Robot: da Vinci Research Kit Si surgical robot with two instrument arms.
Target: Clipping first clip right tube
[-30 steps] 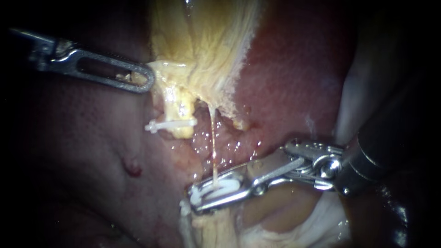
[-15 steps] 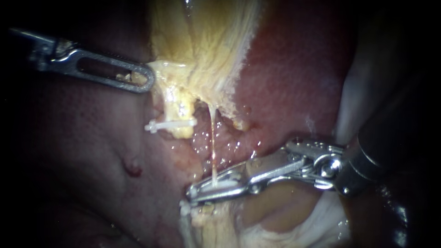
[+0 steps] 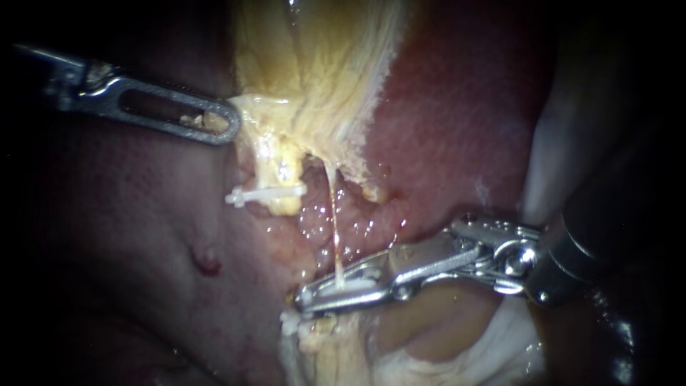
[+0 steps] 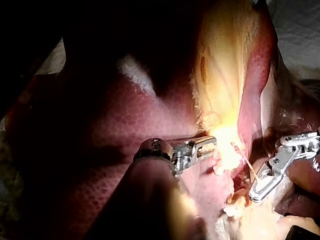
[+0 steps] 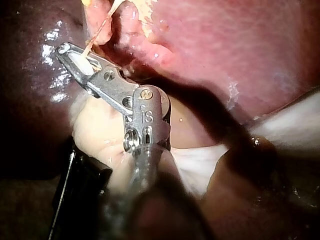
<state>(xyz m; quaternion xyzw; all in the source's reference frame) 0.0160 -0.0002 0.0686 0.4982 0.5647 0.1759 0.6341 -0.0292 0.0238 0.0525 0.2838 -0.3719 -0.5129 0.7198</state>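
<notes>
Nearest, the right instrument [image 3: 314, 294] comes in low, its slim metal claw clamped on a white plastic clip [image 3: 351, 285]. The clip straddles the thin amber thread of the right tube [image 3: 333, 214] at its lower end. Just beyond, a second white clip [image 3: 266, 193] sits across the stubby yellow left tube [image 3: 275, 168]. Farther back, the left instrument [image 3: 218, 123] has its slotted claw closed on the edge of the pale yellow gallbladder [image 3: 314, 78], with the dark red liver [image 3: 457, 121] behind.

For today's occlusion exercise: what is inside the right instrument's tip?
A white clip, closed around the thin right tube. The stretch of tube within the clip is covered, as is the clip's underside.
</notes>
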